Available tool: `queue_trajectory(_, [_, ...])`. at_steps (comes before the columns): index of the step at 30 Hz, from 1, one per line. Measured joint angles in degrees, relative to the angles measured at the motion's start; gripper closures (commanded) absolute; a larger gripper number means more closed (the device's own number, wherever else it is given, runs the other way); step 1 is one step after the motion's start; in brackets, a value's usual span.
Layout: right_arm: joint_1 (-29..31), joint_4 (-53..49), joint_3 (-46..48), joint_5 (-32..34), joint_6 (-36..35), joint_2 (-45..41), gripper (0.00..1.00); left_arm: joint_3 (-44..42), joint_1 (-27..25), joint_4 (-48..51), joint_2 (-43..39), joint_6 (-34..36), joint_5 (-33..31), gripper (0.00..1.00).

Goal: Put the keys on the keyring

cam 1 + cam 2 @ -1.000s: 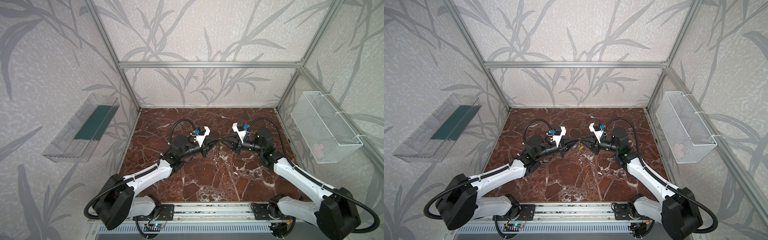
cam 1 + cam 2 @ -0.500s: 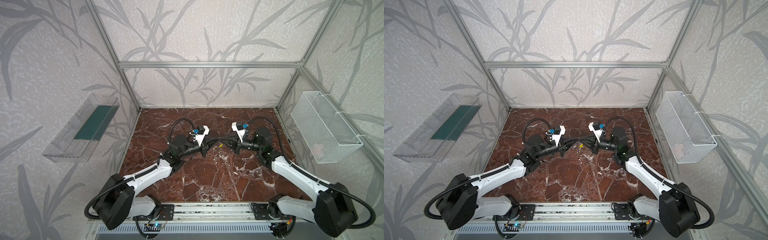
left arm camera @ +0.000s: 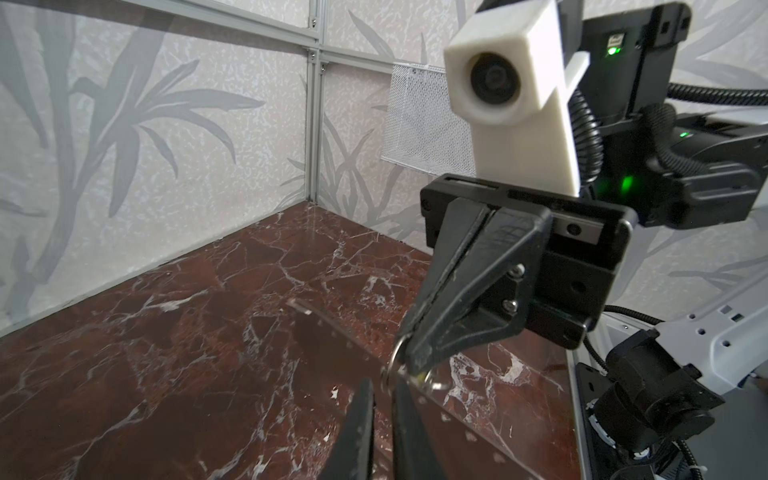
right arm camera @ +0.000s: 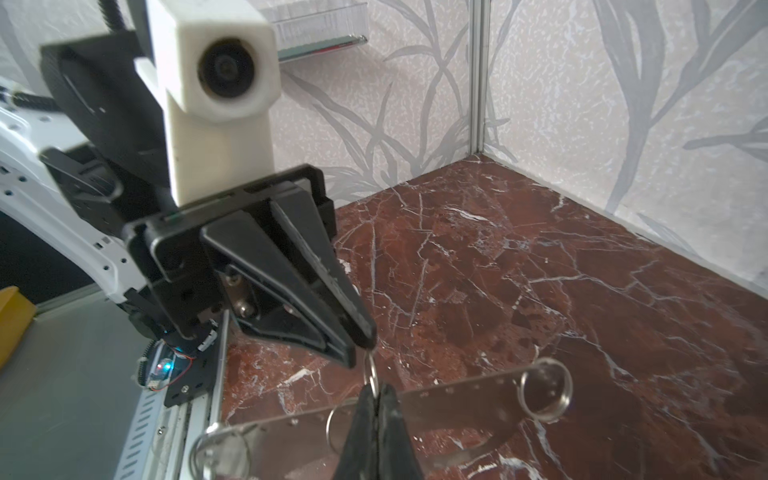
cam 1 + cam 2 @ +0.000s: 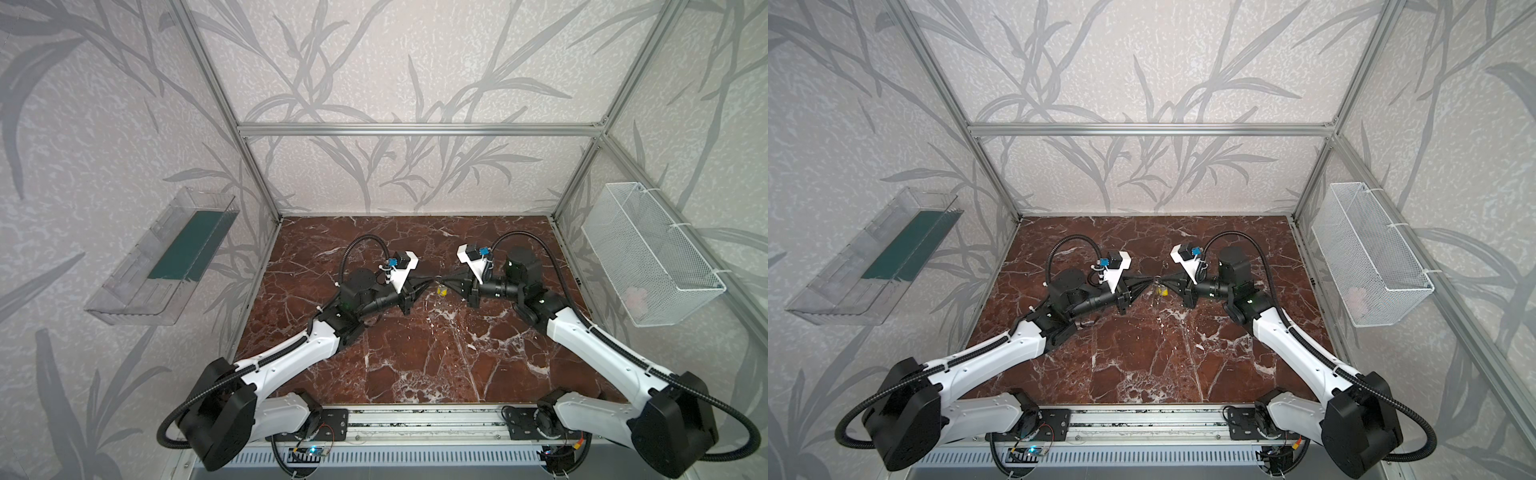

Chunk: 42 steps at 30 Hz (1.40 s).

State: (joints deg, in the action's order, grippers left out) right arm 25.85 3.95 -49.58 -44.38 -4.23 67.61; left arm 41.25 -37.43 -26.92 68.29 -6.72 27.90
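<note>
Keyring (image 4: 371, 374) seemingly between left hand (image 4: 360, 348), right hand (image 4: 377, 391)

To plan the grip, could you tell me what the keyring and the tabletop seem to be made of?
The keyring looks like thin polished metal: silvery, with glints. The tabletop looks like glossy red-brown marble, white-veined and reflective, though possibly a printed surface.

Above the middle of the red-brown marble worktop (image 5: 415, 357), the left end effector (image 5: 434, 279) and right end effector (image 5: 444, 279) meet tip to tip, the small silver yellow-tagged keyring (image 5: 443, 291) between them.
</note>
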Motion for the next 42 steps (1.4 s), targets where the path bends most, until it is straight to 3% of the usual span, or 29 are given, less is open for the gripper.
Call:
queue_trajectory(8, [0.87, -18.56, -9.31, 3.43, -13.66, 0.02, 1.0, 10.29, -0.02, 20.76, -3.28, 7.19, -4.17, 0.82])
queue_trajectory(16, [1.62, -26.82, -12.76, 1.18, -21.57, 1.2, 1.0, 14.25, -0.33, 31.87, -3.37, 12.13, 2.38, 0.8])
queue_trajectory(26, [1.64, -29.14, -13.46, -1.64, -23.54, 1.42, 1.0, 18.23, -1.57, 35.6, -2.16, 14.75, 9.49, 0.79])
queue_trajectory(42, [1.6, -29.18, -13.46, -2.95, -23.52, 1.42, 1.0, 21.29, -4.55, 39.36, 3.54, 18.75, 7.28, 0.79])
